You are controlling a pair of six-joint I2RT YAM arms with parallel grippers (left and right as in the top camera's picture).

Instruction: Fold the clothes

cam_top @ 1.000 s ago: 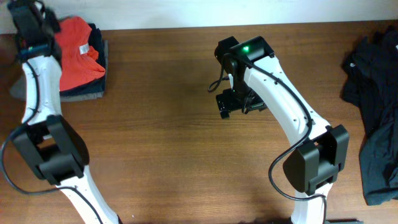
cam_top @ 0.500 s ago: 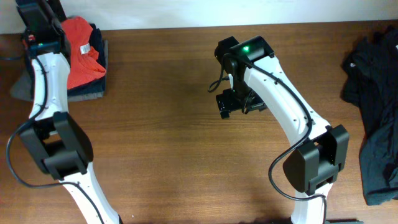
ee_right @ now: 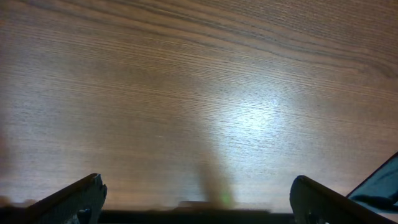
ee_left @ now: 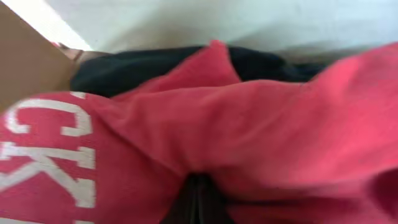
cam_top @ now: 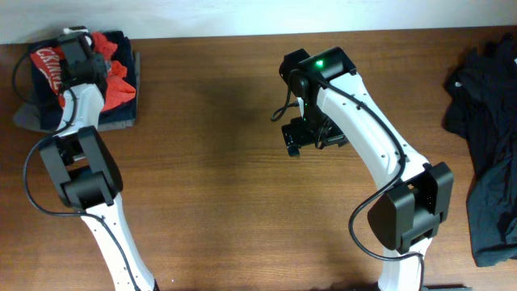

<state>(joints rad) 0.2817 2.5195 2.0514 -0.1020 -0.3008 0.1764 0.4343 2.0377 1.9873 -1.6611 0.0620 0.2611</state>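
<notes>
On a brown wooden table (cam_top: 218, 178), at the far left corner: an orange-red short-sleeved T-shirt with white lettering (cam_top: 119, 77), bunched and partly turned over atop a small stack of navy and grey garments (cam_top: 113, 120). Pinched at a ridge of that red cloth by the left gripper (ee_left: 196, 198), jaws together on the fabric. Further out, mid-table, the right gripper (ee_right: 199, 190) over bare wood, jaws wide apart, holding nothing. At the far right edge, a heap of dark unfolded clothing (cam_top: 485, 145). Apparently the step of straightening the shirt on the stack; next calls for letting it go and flattening it before any fold.
</notes>
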